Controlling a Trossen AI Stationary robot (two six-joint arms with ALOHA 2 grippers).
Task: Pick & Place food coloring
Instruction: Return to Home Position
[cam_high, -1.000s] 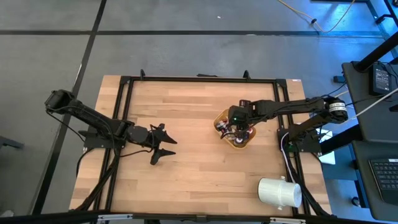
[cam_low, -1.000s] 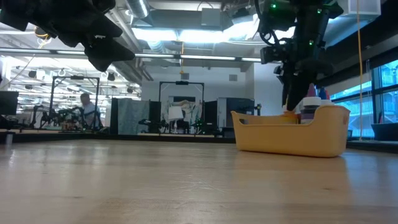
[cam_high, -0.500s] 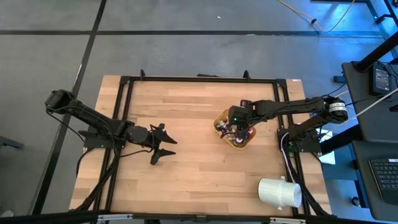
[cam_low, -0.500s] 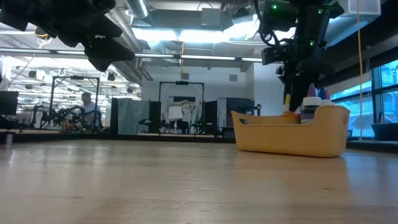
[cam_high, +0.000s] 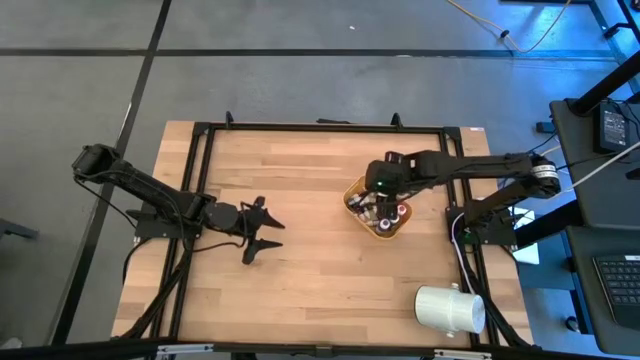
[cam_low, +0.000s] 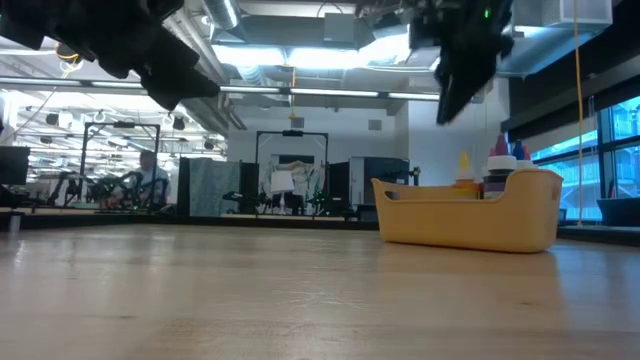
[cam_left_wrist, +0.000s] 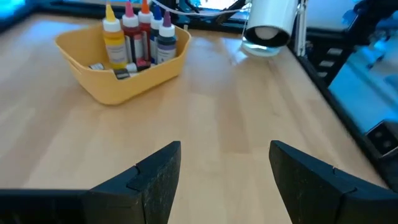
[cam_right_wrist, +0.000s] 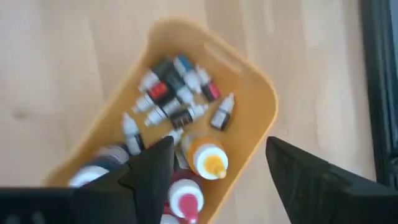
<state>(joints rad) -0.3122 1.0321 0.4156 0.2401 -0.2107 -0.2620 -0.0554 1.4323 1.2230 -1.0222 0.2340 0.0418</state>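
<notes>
The food coloring bottles sit in a yellow-orange bowl (cam_high: 380, 212). Several tiny ones (cam_right_wrist: 177, 99) lie on its floor. Taller bottles (cam_left_wrist: 138, 37) with yellow, red, orange and dark bodies stand upright at one end (cam_low: 490, 172). My right gripper (cam_right_wrist: 217, 149) is open above the bowl, fingers pointing down and holding nothing (cam_high: 376, 198) (cam_low: 450, 100). My left gripper (cam_high: 262, 230) is open and waits over the table's left middle, well away from the bowl (cam_left_wrist: 224, 174).
A big white cylinder (cam_high: 450, 310) lies on its side near the table's near right corner (cam_left_wrist: 267, 25). Bare wood stretches between my left gripper and the bowl. A black frame (cam_high: 205, 200) borders the tabletop. A person (cam_low: 148, 178) is far back in the room.
My right gripper has risen out of the bowl, where its fingers were down among the upright bottles, and has shifted slightly toward the table's far left. It has come up with nothing in it. The bottles and the bowl have stayed in place.
</notes>
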